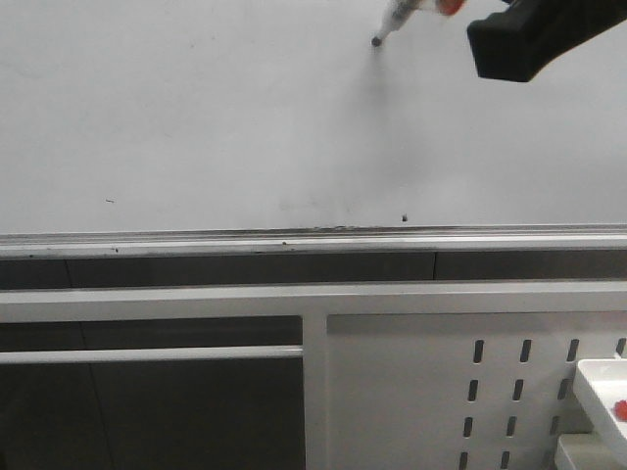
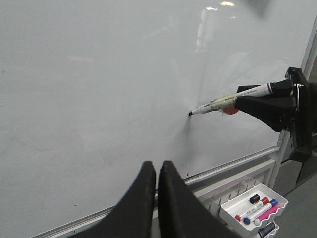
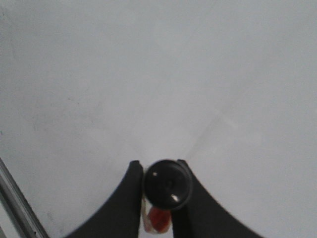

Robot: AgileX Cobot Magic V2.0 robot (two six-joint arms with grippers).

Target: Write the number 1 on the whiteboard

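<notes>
The whiteboard [image 1: 196,117] fills the front view, with its silver rail [image 1: 294,240] along the lower edge. My right gripper [image 1: 480,29] is shut on a marker [image 1: 397,18] at the top right. The marker's black tip [image 1: 376,41] meets its own shadow on the board. The left wrist view shows the same marker [image 2: 233,98] held slanting by my right gripper [image 2: 242,99], its tip [image 2: 190,113] at the whiteboard [image 2: 99,74]. The right wrist view shows the marker's black end cap [image 3: 167,184] between the fingers. My left gripper [image 2: 157,168] is shut and empty, back from the board. No number 1 stroke shows.
A tiny black speck [image 1: 405,215] sits just above the rail. Below the board is a white metal panel with slots [image 1: 470,392]. A white tray [image 2: 255,206] at the lower right holds several spare markers; its corner also shows in the front view [image 1: 602,392].
</notes>
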